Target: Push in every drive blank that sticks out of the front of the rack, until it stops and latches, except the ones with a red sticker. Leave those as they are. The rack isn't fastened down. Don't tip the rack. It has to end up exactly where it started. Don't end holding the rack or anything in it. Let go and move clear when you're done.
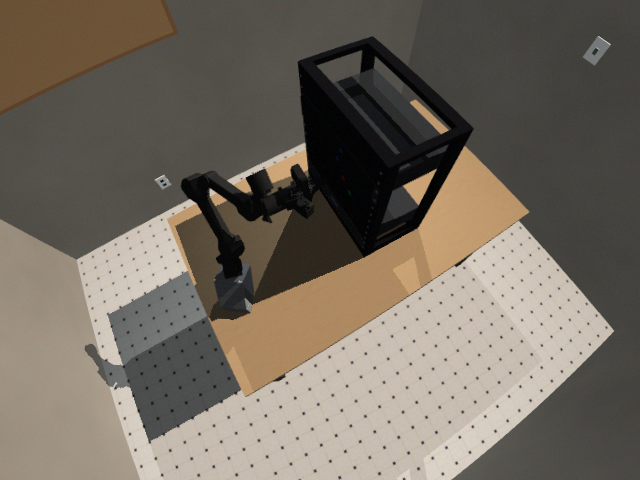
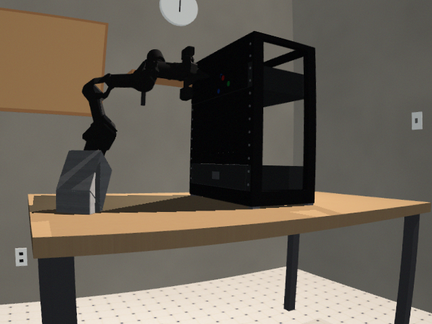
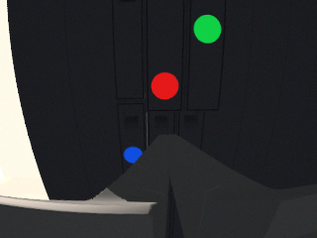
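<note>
The black open rack [image 1: 373,206] [image 2: 256,104] [image 3: 277,59] stands upright on the wooden table [image 1: 336,310] [image 2: 174,223]. Narrow upright drive blanks fill part of its front, high up. One blank carries a green sticker [image 3: 208,28] [image 1: 349,192] [image 2: 228,83]. The blank to its left carries a red sticker [image 3: 164,85] [image 1: 342,178] [image 2: 222,77]. A blank in the row below carries a blue sticker [image 3: 133,155] [image 2: 219,91]. My gripper [image 3: 166,143] [image 1: 314,181] [image 2: 204,75] is shut and empty, pointing at the rack front just below the red sticker. I cannot tell whether it touches, nor which blanks stick out.
The arm's grey base block [image 1: 235,291] [image 2: 82,181] stands near the table's left end. A dark panel [image 2: 219,175] sits low in the rack front. A shelf [image 2: 282,84] crosses the rack's upper part. The table edge runs close behind the rack.
</note>
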Controlling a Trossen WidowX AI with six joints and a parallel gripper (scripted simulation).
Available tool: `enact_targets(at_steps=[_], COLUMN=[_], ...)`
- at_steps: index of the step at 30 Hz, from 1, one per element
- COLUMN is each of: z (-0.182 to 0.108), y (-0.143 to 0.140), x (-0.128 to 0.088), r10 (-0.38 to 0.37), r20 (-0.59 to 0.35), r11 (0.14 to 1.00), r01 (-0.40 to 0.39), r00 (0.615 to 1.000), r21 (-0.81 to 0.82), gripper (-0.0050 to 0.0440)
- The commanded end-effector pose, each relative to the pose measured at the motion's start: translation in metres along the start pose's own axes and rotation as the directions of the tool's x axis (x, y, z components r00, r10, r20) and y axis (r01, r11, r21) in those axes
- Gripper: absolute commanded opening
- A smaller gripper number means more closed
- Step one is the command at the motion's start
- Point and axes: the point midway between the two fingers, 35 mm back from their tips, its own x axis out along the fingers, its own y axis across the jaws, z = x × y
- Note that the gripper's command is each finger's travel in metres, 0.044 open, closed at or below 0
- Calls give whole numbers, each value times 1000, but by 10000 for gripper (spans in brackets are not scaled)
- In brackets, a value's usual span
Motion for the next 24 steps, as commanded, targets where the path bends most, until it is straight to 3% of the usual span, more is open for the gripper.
enact_targets(at_steps=[1,6,20,24], z=[26,43,54,54], y=[-16,-27,-33,-33], x=[-2,-3,-4,7], r10=[6,6,6,6], r20=[-15,-15,-15,-15], r11=[1000,1000,1000,1000], r01=[-6,-6,-6,-6], r00=[1000,1000,1000,1000], r21=[7,7,7,7], gripper=[0,0,0,0])
